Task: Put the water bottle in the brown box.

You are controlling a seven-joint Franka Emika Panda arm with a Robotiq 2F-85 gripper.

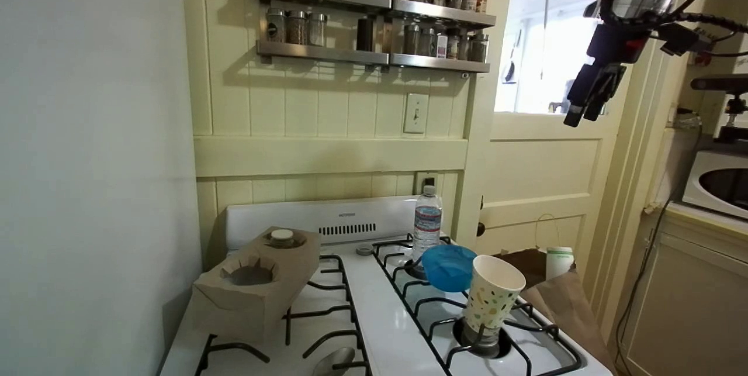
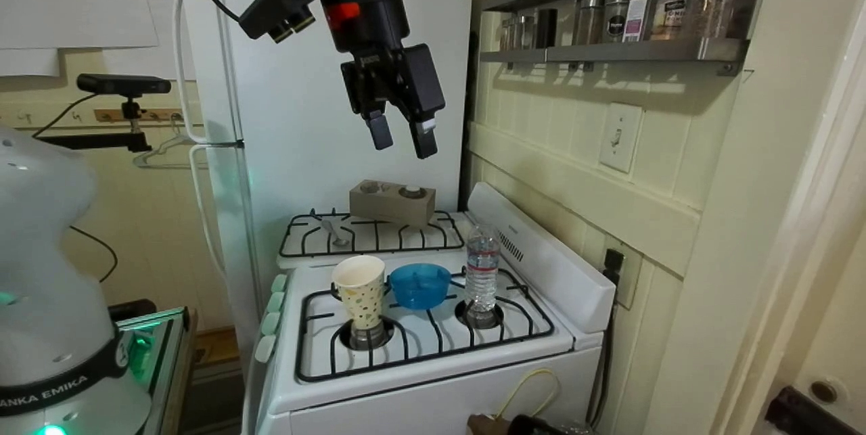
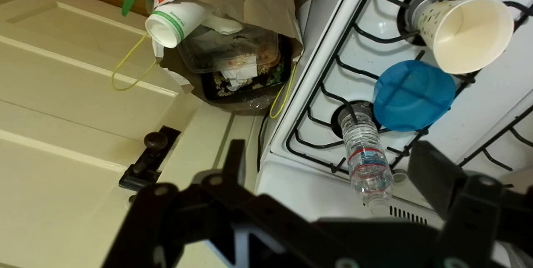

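Water bottle [image 1: 427, 227] upright on the stove [image 1: 377, 303], pincer [image 2: 404, 141] spread wide
In an exterior view, the bottle stands just behind a blue bowl [image 1: 449, 269]; the brown box [image 1: 234, 310] sits across the stove, well apart. In an exterior view, the pincer hangs higher than the bottle. In the wrist view, the bottle shows between the parted jaws, near a patterned cup [image 3: 470, 36].

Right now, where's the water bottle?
In an exterior view, the water bottle stands upright on the stove, over a burner beside the backguard, just right of the blue bowl.
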